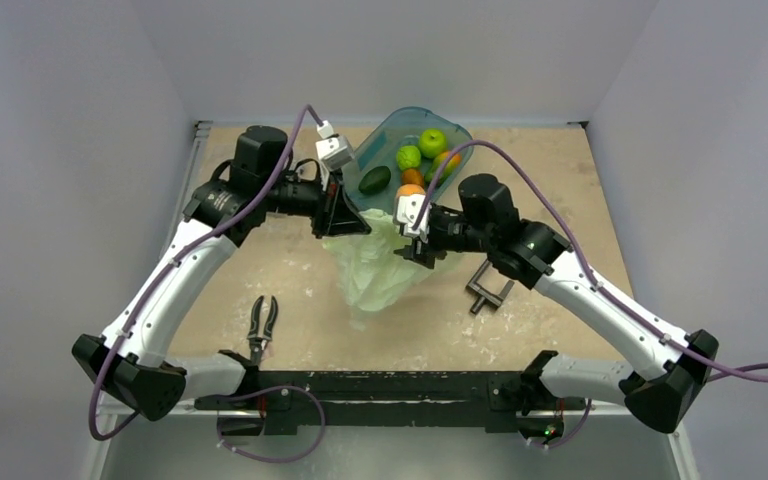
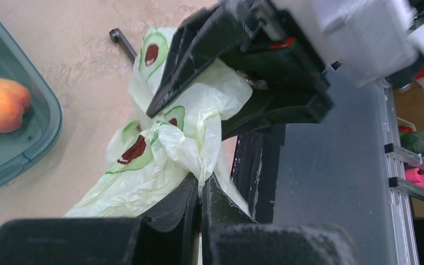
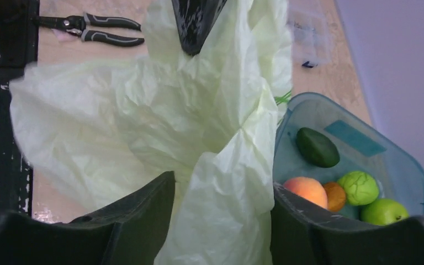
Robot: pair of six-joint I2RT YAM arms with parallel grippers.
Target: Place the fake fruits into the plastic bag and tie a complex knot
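**Plastic bag** [image 1: 375,268]: pale green, translucent and crinkled. It hangs bunched above the counter [image 1: 560,180] just in front of the teal tub [image 1: 385,135], its upper folds held up between the two pincers. Only the left wrist view shows avocado-half prints on the film; the right wrist view shows plain folds.

**Left pincer** [image 2: 201,190]: clenched on a gathered edge of the bag, at the tub's near left corner.

**Right pincer** [image 3: 222,185]: closing, fingers half apart, with a hanging fold between them, at the tub's near rim.

**Fake fruits:** all inside the tub. They are an avocado [image 3: 317,147], peach [image 3: 306,190], lime [image 3: 359,187], green apple [image 3: 385,211], mango and a small orange fruit [image 3: 337,196].

**Other items:** pliers [image 3: 96,30] and a C-clamp [image 1: 487,288] lie farther from the tub than the bag.
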